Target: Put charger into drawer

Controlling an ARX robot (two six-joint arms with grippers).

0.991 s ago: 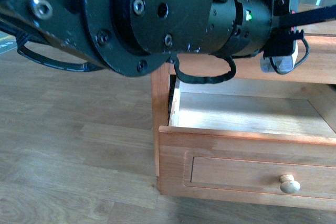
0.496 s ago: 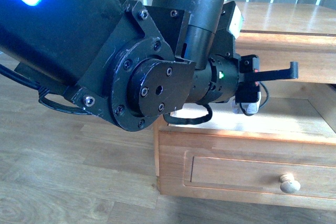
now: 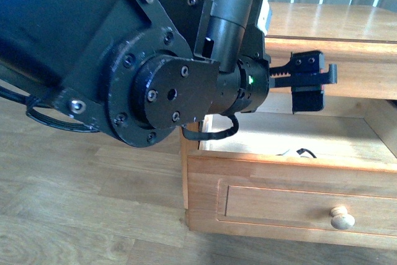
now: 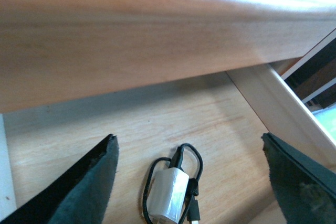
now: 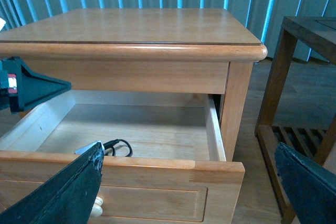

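Front view. Left hand [image 3: 312,85]: released, fingers apart and empty, hanging above the drawer [image 3: 291,175]. Drawer: pulled out of the wooden cabinet [image 3: 335,23], pale wood inside, with a round pale knob [image 3: 342,218] on its panelled front. Charger [image 3: 303,152]: only a bit of the white block and its black cable shows, on the drawer floor just behind the drawer front.

Left wrist view. Left hand [image 4: 188,138]: fingers spread wide, touching nothing. Charger [image 4: 168,198]: white block lying flat on the drawer [image 4: 121,124] floor between the fingers, its black cable looped around it.

Right wrist view. Right hand [image 5: 188,150]: released, fingers wide and empty, in front of the drawer [image 5: 212,129]. Charger [image 5: 116,146]: inside the drawer, near the drawer front, partly hidden by one finger.
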